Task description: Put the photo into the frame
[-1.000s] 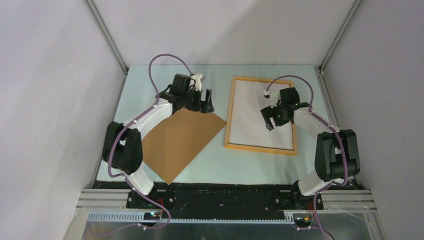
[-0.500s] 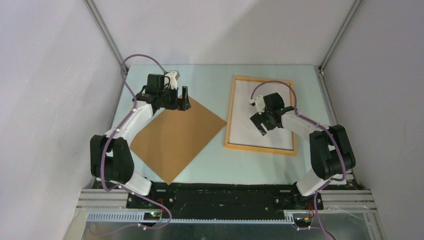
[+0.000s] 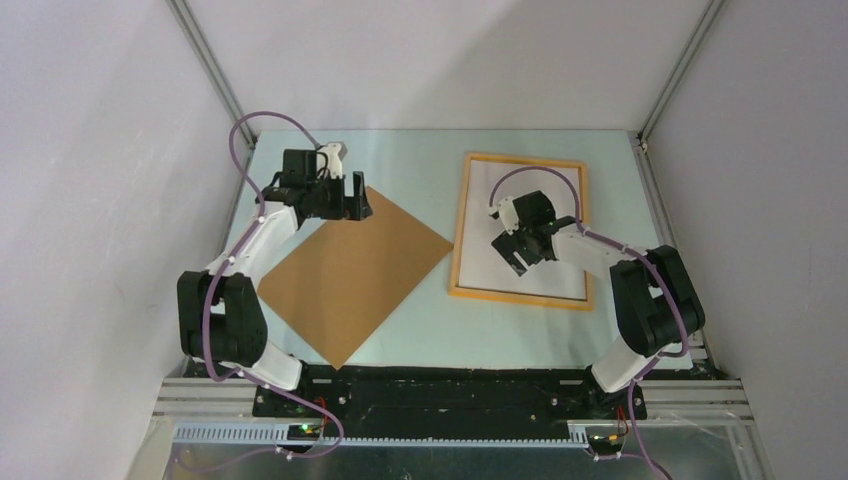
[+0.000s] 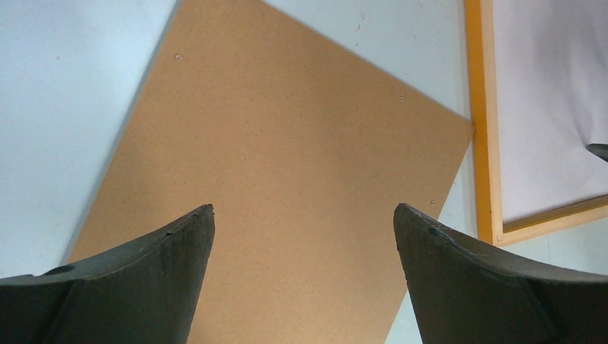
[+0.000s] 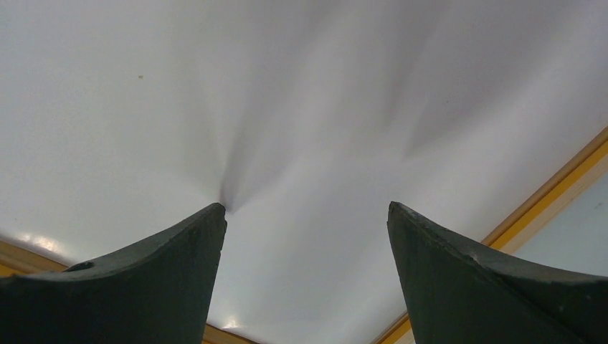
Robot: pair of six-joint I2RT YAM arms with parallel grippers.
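The frame (image 3: 458, 235), thin and orange-yellow, lies flat at the right of the table. The photo (image 3: 480, 250) lies inside it, white back up. My right gripper (image 3: 515, 258) is low over the photo's near half, open, with only white paper (image 5: 287, 107) between its fingers. Its left fingertip (image 5: 215, 215) meets its own shadow on the sheet. A frame rail (image 5: 552, 193) runs just beyond the right finger. My left gripper (image 3: 360, 197) hovers open above the far corner of the brown backing board (image 3: 350, 275), holding nothing.
The backing board (image 4: 287, 158) lies like a diamond on the pale table, its right corner close to the frame's left rail (image 4: 482, 143). Grey walls and metal posts enclose the table on three sides. The arm bases sit along the near edge.
The left arm swung left, from the board's right side to its far corner. The right gripper moved left and nearer over the photo. Both stayed open.
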